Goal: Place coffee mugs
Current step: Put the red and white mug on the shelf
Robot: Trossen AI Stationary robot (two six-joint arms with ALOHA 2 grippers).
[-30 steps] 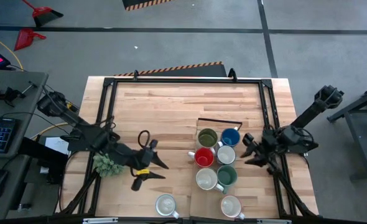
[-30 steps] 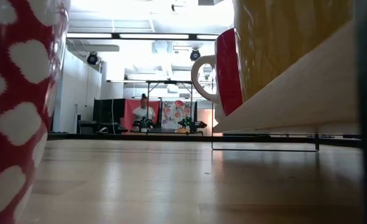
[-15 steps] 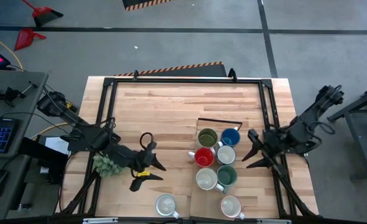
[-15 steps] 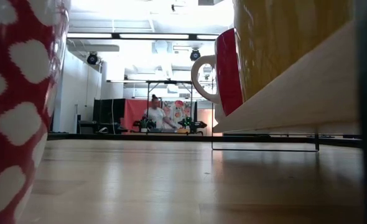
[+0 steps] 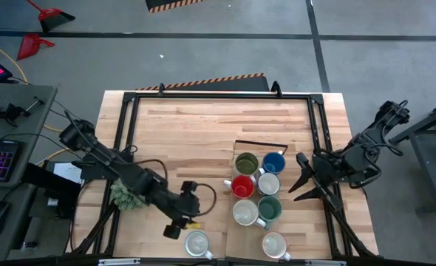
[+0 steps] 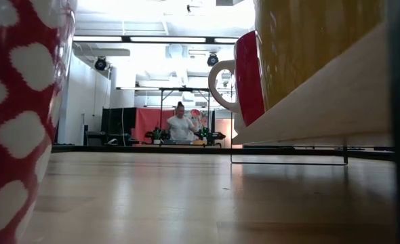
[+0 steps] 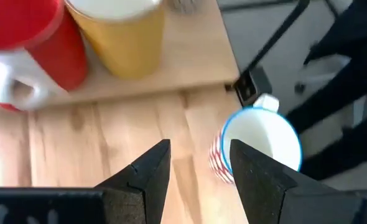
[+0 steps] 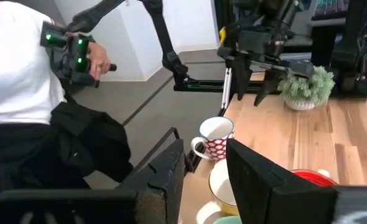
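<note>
Seven coffee mugs stand in a cluster at the table's right: olive green [image 5: 246,162], blue [image 5: 274,162], red [image 5: 242,186], teal [image 5: 269,208] and three white ones [image 5: 268,183]. A red mug with white dots [image 5: 196,241] stands alone on its base near the front edge. My left gripper [image 5: 184,224] is open, slanting down just left of and above the dotted mug [image 7: 258,146], touching nothing. My right gripper [image 5: 299,182] hangs open, raised beside the cluster's right side.
A bushy green plant [image 5: 128,196] sits under the left arm. A thin wire frame [image 5: 261,144] stands behind the cluster. The table's far half is bare wood [image 5: 203,125]. A person [image 8: 22,81] with a hand controller stands beyond the table's near edge.
My left gripper has swung toward the table's near edge and the dotted mug, sinking and tipping further down. My right gripper has risen beside the cluster and tipped up toward level. No mug has moved.
</note>
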